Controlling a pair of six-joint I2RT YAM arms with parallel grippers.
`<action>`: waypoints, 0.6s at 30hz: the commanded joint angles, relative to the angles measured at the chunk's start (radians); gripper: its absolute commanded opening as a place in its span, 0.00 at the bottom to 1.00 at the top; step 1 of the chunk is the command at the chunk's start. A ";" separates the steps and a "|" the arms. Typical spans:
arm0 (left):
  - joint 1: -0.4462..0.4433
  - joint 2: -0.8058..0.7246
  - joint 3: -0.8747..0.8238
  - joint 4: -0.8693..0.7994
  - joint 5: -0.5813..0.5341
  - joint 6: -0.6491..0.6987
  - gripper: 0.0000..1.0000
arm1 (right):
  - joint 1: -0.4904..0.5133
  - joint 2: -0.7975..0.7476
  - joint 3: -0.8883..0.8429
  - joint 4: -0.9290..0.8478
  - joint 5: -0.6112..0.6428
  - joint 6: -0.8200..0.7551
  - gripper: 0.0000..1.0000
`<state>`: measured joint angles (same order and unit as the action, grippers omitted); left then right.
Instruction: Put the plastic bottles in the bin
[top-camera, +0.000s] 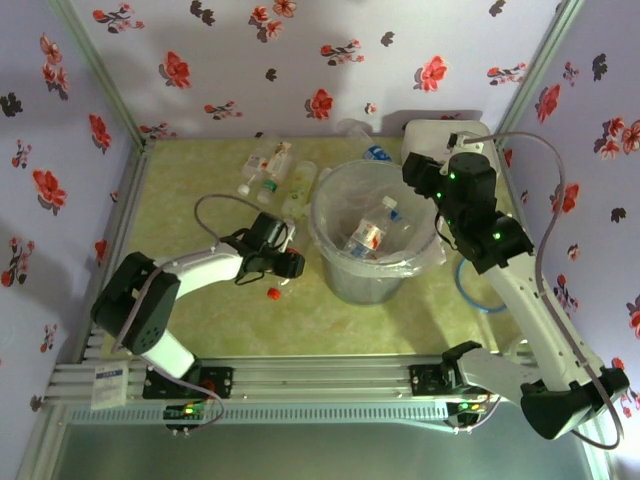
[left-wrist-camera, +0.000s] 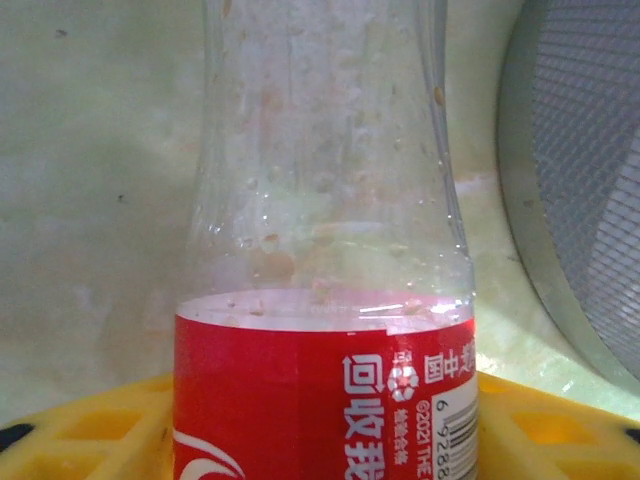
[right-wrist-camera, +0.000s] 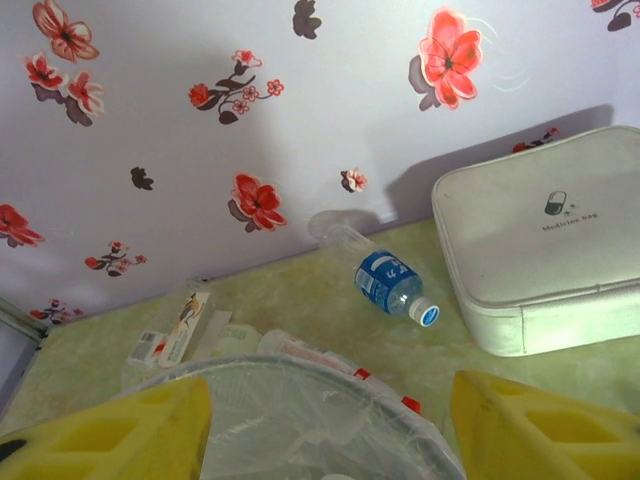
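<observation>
My left gripper (top-camera: 278, 260) is low over the table just left of the bin (top-camera: 325, 262), closing on a clear bottle with a red label (left-wrist-camera: 320, 390). Its yellow fingers (left-wrist-camera: 90, 430) are on both sides of the bottle, with the bin's grey wall (left-wrist-camera: 580, 200) at the right. A few bottles (top-camera: 372, 236) lie inside the bin. My right gripper (top-camera: 440, 192) hangs open over the bin's far right rim (right-wrist-camera: 300, 375), holding nothing. A blue-labelled bottle (right-wrist-camera: 390, 281) lies behind the bin. More bottles (top-camera: 268, 166) lie at the back left.
A white rounded box (top-camera: 445, 133) sits at the back right corner, next to the blue-labelled bottle (top-camera: 377, 152). A red cap (top-camera: 272, 293) is on the bottle at my left gripper. A blue hose loop (top-camera: 476, 290) lies right of the bin. Flowered walls close in three sides.
</observation>
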<state>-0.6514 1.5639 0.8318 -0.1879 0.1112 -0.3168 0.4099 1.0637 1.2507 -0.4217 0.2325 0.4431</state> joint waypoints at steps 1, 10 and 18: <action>0.009 -0.104 0.038 -0.061 -0.021 0.031 0.56 | -0.012 0.000 0.057 -0.036 -0.005 -0.032 0.65; 0.128 -0.354 0.040 -0.192 -0.076 0.020 0.45 | -0.016 0.066 0.137 -0.044 -0.176 -0.037 0.67; 0.211 -0.510 0.153 -0.179 -0.087 0.033 0.31 | 0.106 0.297 0.305 0.092 -0.398 0.050 0.78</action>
<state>-0.4454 1.0874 0.9295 -0.3897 0.0330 -0.2920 0.4496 1.2987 1.4841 -0.4004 -0.0578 0.4782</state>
